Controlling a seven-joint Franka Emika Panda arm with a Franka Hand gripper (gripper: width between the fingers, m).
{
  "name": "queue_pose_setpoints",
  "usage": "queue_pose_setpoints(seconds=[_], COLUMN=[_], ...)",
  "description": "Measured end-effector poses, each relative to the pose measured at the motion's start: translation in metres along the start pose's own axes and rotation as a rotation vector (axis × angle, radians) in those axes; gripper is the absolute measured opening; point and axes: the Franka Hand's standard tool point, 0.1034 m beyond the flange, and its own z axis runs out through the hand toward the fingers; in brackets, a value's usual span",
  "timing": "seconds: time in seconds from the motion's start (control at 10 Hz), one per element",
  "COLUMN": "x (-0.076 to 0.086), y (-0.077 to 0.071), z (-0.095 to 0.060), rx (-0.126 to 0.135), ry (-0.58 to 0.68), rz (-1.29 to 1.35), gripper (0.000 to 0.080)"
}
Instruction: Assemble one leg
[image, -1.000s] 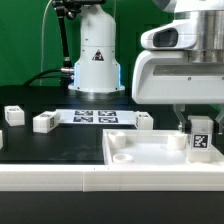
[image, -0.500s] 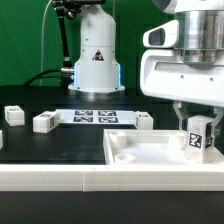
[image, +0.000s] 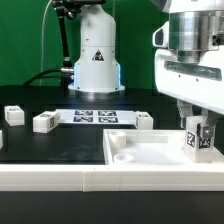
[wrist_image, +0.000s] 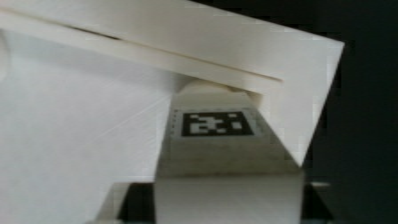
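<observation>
- Fingers (image: 196, 128) clamp the leg (image: 195, 140) upright, lower right of frame.
- Leg stands in the panel (image: 150, 152) corner, presumably to seat it there.
- Spare legs (image: 44, 122) wait on the bench (image: 60, 145).

The robot arm is white and round, with smooth shiny covers. Its base (image: 96, 55) stands at about 11 o'clock in the exterior view and has a small black triangle sign on the front. A blue light glows low on the base, and dark cables hang near it at 10 o'clock. The big white wrist block (image: 192, 60) at 2 o'clock has grey edges. The pincer (image: 199, 128) has grey fingers.
</observation>
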Motion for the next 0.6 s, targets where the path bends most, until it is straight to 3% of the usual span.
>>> queue_pose_setpoints(seconds=[0.3,0.4,0.5,0.6], x=[-0.0011,-0.0013,-0.0015,-0.0014], y=[0.0006,0.0007,0.0007,0.0011], z=[-0.0003,0.0,0.0008,0.0015], rx=[0.002,0.001,0.002,-0.004], ry=[-0.009,-0.009,-0.008,-0.011], rz=[0.144,0.127,0.093,0.033], gripper=[0.0292,0.0345,0.0345,0.0482])
